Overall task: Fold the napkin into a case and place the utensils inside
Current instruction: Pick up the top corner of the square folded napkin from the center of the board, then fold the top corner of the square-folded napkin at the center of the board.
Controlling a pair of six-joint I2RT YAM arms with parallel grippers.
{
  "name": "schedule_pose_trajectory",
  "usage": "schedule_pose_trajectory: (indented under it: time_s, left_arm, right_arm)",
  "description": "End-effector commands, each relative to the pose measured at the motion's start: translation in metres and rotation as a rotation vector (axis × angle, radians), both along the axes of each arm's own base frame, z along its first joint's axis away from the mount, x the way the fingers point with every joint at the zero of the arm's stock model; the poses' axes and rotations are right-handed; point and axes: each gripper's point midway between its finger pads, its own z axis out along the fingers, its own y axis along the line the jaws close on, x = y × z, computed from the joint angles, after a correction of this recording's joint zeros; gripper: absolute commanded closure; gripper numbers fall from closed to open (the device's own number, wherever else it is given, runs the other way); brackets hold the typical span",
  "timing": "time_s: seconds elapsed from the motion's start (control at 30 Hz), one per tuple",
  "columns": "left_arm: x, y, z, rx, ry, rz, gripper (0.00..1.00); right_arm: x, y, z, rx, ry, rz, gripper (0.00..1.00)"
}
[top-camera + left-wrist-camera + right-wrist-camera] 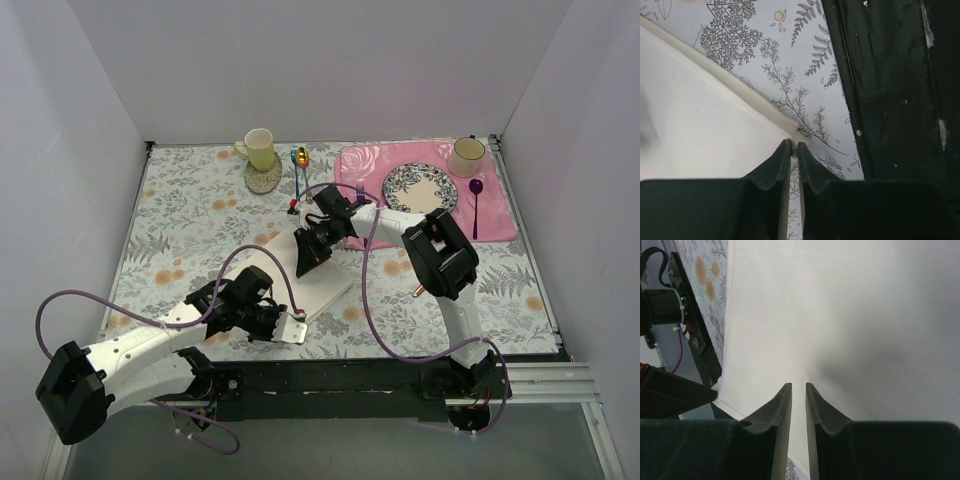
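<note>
1. The left gripper (794, 146) is pinched almost closed on the near corner of the napkin (700, 135), with a sliver of cream cloth between its tips.
2. The right gripper (798, 386) is narrowed to a slot over the middle of the napkin, with nothing in the slot and the cloth spreading beneath it.
3. The napkin stretches slantwise beneath the two grippers, mid-table, on a grey leaf-and-flower tablecloth (180, 220).
4. The spoon (301, 157) lies beyond it near the far edge, between a yellow cup (259, 148) and a pink placemat (365, 165) bearing a plate (420, 188).
5. Plain white walls (300, 60) close in three sides.
</note>
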Motion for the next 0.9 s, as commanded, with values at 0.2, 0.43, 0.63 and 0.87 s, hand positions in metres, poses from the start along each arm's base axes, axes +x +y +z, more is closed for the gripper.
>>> schedule_pose_trajectory:
  time_s: [0.2, 0.43, 0.63, 0.87]
  left_arm:
    - [0.061, -0.022, 0.038, -0.002, 0.01, 0.112, 1.0]
    - [0.119, -0.024, 0.036, -0.023, -0.038, 0.192, 1.0]
    - [0.187, -0.024, 0.04, -0.073, -0.082, 0.307, 1.0]
    - [0.242, -0.025, 0.034, -0.092, -0.105, 0.367, 1.0]
  right_arm:
    - [0.031, -0.014, 0.077, 0.186, -0.019, -0.051, 0.54]
    - [0.059, -0.057, 0.092, 0.215, -0.053, -0.142, 0.24]
    - [0.066, -0.077, 0.093, 0.238, -0.074, -0.189, 0.24]
    - [0.06, -0.08, 0.08, 0.226, -0.053, -0.197, 0.34]
